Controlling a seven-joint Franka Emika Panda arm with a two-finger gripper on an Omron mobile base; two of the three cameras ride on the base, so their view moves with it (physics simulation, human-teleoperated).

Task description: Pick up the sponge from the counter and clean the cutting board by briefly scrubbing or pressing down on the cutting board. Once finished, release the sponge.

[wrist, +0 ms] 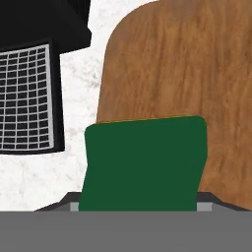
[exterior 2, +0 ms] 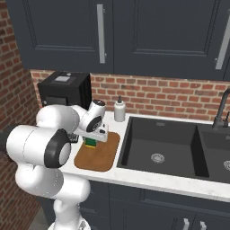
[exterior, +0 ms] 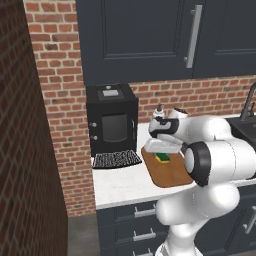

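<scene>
The sponge (exterior: pixel 162 158) (exterior 2: pixel 91 143), dark green on top over yellow, rests on the far left part of the brown wooden cutting board (exterior: pixel 170 173) (exterior 2: pixel 99 158) on the white counter (exterior: pixel 120 184). My gripper (exterior: pixel 162 153) (exterior 2: pixel 91 140) points down over the sponge, its fingers hugging both sides. In the hand view the green sponge (wrist: pixel 142 162) spans the gap between my gripper's (wrist: pixel 140 206) tips, with the cutting board (wrist: pixel 187 74) beyond it.
A black ribbed mat (exterior: pixel 116 159) (wrist: pixel 24 98) lies left of the board, below a black coffee machine (exterior: pixel 111 117) (exterior 2: pixel 63 90). A soap bottle (exterior 2: pixel 119 110) stands by the brick wall. The dark sink (exterior 2: pixel 161 148) and faucet (exterior 2: pixel 221 110) lie right of the board.
</scene>
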